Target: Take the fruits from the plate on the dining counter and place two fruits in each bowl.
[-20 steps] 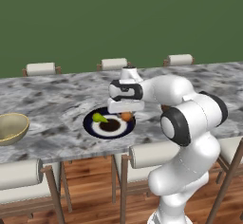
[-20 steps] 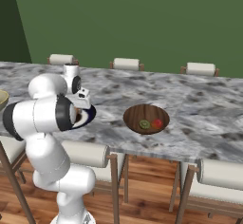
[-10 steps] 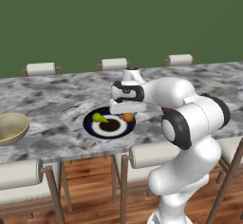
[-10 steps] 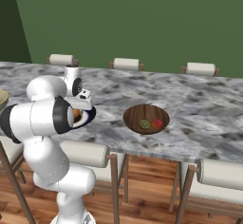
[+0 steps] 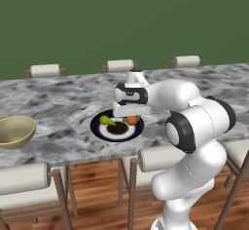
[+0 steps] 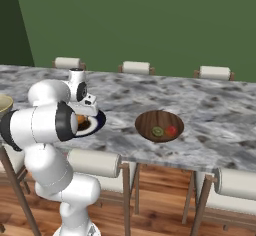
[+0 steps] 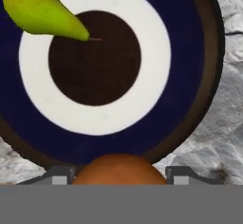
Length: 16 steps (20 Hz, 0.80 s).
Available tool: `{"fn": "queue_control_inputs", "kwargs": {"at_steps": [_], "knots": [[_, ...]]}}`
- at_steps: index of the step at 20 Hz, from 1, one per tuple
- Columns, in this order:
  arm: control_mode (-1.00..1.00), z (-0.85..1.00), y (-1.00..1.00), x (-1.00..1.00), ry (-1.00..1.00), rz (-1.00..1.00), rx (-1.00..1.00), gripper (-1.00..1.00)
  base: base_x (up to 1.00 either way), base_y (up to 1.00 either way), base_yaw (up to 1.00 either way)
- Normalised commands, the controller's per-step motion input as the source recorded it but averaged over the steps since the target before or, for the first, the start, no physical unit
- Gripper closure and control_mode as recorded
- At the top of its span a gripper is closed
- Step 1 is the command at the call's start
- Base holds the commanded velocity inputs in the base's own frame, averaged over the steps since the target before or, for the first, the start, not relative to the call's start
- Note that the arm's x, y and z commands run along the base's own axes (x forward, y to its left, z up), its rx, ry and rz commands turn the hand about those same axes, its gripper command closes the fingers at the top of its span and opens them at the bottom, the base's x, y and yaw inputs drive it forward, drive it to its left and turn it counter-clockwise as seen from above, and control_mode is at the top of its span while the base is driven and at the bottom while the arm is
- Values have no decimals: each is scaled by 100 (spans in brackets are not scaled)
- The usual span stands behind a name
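1. The tool (image 7: 121, 182) sat low over the plate (image 5: 116, 126), its two tips either side of an orange fruit (image 7: 118, 169), closed to that width. It looked like a grip, but contact at the tips was hidden at the frame edge.
2. The orange fruit (image 5: 132, 120) was at the plate's rim on the arm's side; the yellow-green pear (image 7: 40, 10) lay on the far side of the plate.
3. Risk: a round fruit could roll out of the tips during the lift if the pinch was off-centre.
4. Risk: the brown bowl (image 6: 159, 125), well away from the plate, already held two fruits (image 6: 164, 131); dropping a third there would break the count.
5. The tan bowl (image 5: 13, 131) on the plate's other side needed this one.
6. Risk: the swing could clip the pear or shove the plate along the surface (image 5: 58, 102).
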Motion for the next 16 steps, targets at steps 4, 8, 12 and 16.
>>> {"fn": "queue_control_inputs", "kwargs": {"at_steps": [4,8,12,16], "knots": [[100,0,0,0,0,0,0,100,0,77,0],[100,0,0,0,0,0,0,100,0,76,0],[100,0,0,0,0,0,0,100,3,69,0],[100,0,0,0,0,0,0,100,19,45,-5]]}}
